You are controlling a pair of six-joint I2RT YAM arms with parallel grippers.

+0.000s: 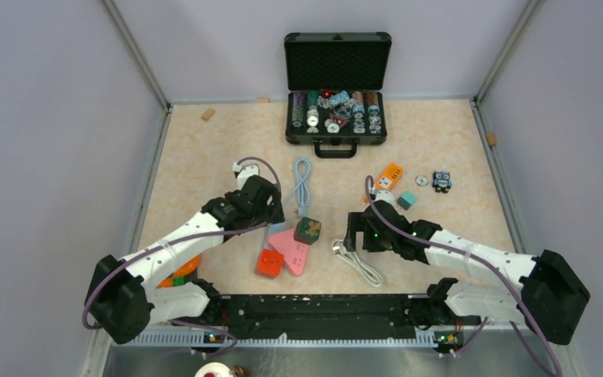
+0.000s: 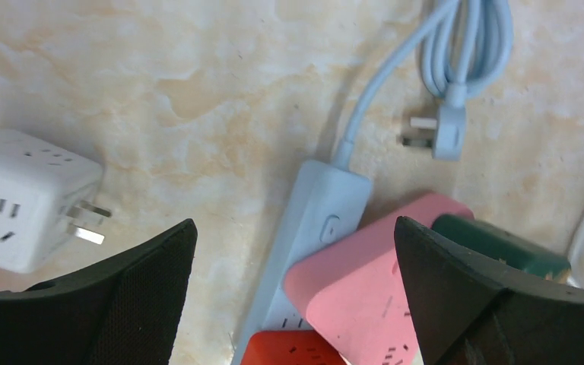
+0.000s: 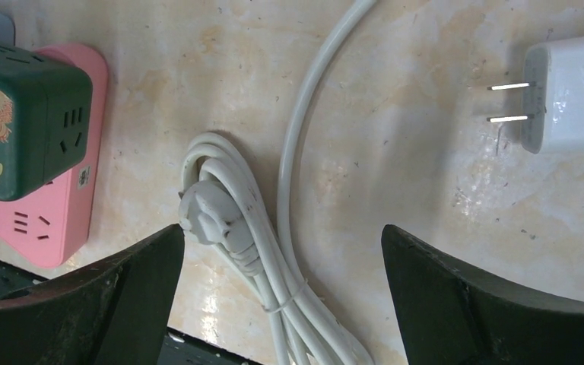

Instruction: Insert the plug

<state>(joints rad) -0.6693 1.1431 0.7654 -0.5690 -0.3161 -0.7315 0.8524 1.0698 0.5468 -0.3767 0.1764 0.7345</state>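
Observation:
My left gripper [image 1: 273,214] is open and empty, hovering over a light blue power strip [image 2: 313,237] whose blue plug [image 2: 445,131] lies loose on its coiled cord [image 1: 302,183]. A pink socket block [image 2: 376,283], a red socket cube [image 2: 289,351] and a dark green socket cube [image 2: 506,245] lie on and beside the strip. A white cube adapter [image 2: 21,196] with bare prongs lies to the left. My right gripper [image 1: 356,234] is open and empty above a white plug [image 3: 210,213] on its bundled white cord [image 3: 293,304]. A white two-prong charger [image 3: 570,90] lies at the upper right.
An open black case [image 1: 335,135] with small parts stands at the back. An orange block [image 1: 390,176], a teal cube [image 1: 407,200], a disc and a small blue toy [image 1: 441,181] lie right of centre. Orange and green items [image 1: 179,273] sit by the left arm.

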